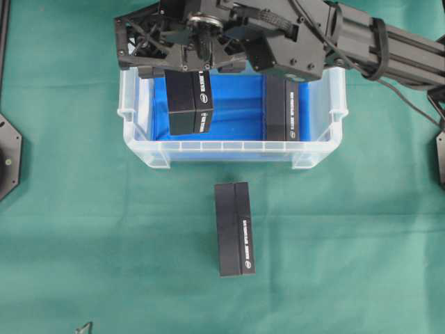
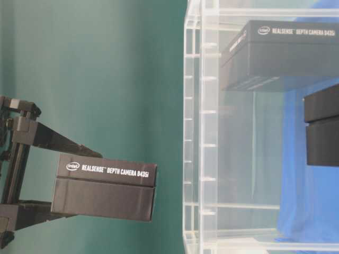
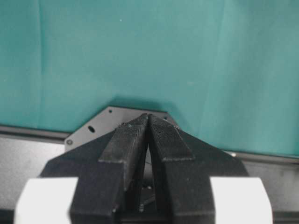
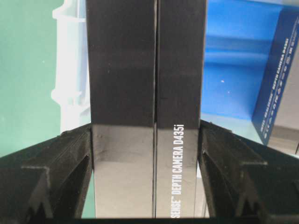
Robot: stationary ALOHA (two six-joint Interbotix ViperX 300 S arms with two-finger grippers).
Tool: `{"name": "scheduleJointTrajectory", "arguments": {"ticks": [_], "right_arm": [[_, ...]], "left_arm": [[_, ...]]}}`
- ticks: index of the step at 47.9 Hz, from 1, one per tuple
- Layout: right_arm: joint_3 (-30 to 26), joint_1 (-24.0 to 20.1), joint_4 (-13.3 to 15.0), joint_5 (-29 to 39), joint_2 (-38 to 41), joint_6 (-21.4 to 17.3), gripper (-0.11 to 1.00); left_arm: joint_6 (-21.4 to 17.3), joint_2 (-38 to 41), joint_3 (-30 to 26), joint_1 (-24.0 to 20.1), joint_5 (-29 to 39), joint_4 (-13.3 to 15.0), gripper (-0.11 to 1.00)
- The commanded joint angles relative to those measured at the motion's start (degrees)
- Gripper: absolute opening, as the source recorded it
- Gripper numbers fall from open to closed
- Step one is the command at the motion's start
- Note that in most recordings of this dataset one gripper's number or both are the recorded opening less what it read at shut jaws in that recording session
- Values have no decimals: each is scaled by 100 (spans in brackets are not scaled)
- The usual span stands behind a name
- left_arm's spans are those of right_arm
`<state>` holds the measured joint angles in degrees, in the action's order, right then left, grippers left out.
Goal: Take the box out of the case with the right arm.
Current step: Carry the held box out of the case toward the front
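Note:
The case (image 1: 229, 152) is a clear bin lined with blue cloth, at the top middle of the overhead view. The black right arm reaches in from the right. Its gripper (image 1: 189, 72) is over the case's left half, shut on a black box (image 1: 184, 104) marked "RealSense Depth Camera D435i". In the right wrist view both fingers (image 4: 77, 154) press the sides of this box (image 4: 145, 84). It hangs clear of the lining. In the table-level view the same box (image 2: 280, 55) shows in the gripper at the left. My left gripper (image 3: 148, 116) is shut and empty over green cloth.
A second black box (image 1: 283, 111) stands in the case's right half. A third (image 1: 234, 228) lies on the green cloth in front of the case. Black mounting plates sit at the left (image 1: 7, 156) and right (image 1: 440, 156) edges.

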<state>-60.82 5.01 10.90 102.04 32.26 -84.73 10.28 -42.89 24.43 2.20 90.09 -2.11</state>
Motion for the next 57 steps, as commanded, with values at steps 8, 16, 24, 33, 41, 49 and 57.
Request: {"name": "scheduleJointTrajectory", "arguments": {"ticks": [8,16,24,33,41,49,57], "right_arm": [[-167,-35,35,-9,-387,9,68],[-167,-44,35,114,-387,26,68],[-167,-62,35,563,-396,53,68],[-167,-132,35,686,-413,70,68],[-167,-229,35,615,-413,53,68],[-158,-396,35,598,-404,-79,68],[-167,-668,97,563,-387,-466,68]], "left_arm": [[0,18,-123,-18,-18,-18,0],[0,18,-132,-18,-18,-18,0],[0,18,-132,-18,-18,-9,0],[0,18,-123,-18,-18,-18,0],[0,18,-123,-18,-18,-9,0],[0,35,-132,-18,-18,-9,0],[-9,35,-123,-18,-9,-9,0]]}}
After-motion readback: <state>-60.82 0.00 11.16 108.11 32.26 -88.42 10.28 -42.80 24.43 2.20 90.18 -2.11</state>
